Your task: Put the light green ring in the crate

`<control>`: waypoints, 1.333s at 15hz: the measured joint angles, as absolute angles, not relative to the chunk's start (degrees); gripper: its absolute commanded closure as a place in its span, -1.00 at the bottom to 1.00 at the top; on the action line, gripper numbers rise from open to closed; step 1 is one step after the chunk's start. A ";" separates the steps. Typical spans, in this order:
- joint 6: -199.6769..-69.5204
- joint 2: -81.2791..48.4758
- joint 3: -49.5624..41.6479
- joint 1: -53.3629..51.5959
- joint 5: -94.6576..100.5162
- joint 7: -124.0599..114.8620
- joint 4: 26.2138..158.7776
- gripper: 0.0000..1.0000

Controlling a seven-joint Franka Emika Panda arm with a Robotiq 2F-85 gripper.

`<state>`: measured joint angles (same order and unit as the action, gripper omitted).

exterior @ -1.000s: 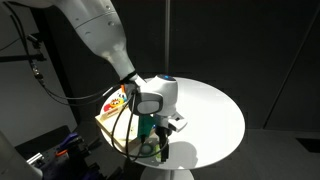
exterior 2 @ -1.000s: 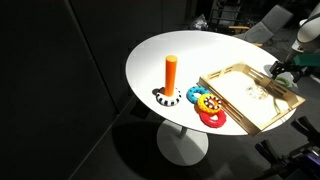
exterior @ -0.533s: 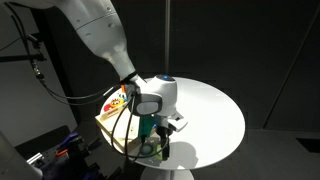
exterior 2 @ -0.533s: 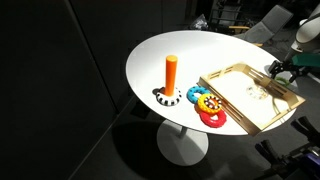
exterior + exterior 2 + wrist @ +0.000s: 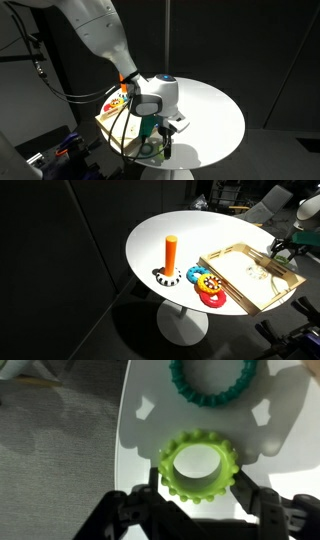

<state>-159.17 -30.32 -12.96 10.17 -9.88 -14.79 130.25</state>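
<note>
In the wrist view the light green ring (image 5: 172, 463), knobbly and pale yellow-green, lies flat on the white table. My gripper (image 5: 197, 482) is shut on it, one black finger against its left side and one against its right. A darker teal ring (image 5: 213, 398) lies just beyond, apart from it. In both exterior views the gripper (image 5: 163, 148) (image 5: 281, 248) is low over the table's edge, just outside the crate (image 5: 238, 296). That crate is a shallow light-wood tray, and the arm partly hides it (image 5: 106, 118) in an exterior view.
A black-and-white toy base with an upright orange peg (image 5: 170, 254) stands near the table's edge. Coloured rings (image 5: 207, 286) lie against the crate's near wall. The round white table (image 5: 215, 115) ends close to the gripper, with grey floor (image 5: 60, 450) below.
The fingers have closed in from both sides onto the light green ring. The arm and the ring have stayed in place.
</note>
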 measured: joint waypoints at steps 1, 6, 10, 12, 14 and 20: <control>-159.25 -30.07 -12.96 10.22 -9.88 -14.79 130.26 0.05; -159.25 -26.88 -12.16 10.00 -9.97 -14.80 130.56 0.05; -159.14 -23.83 -9.87 9.26 -10.99 -14.80 131.03 0.05; -159.04 -22.47 -8.50 8.67 -11.72 -14.80 131.51 0.05; -158.91 -21.27 -6.93 8.24 -12.44 -14.78 132.18 0.05; -155.96 -18.56 -2.82 7.34 -14.42 -14.22 133.95 -0.90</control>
<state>-155.96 -18.56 -2.82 7.34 -14.42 -14.22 133.95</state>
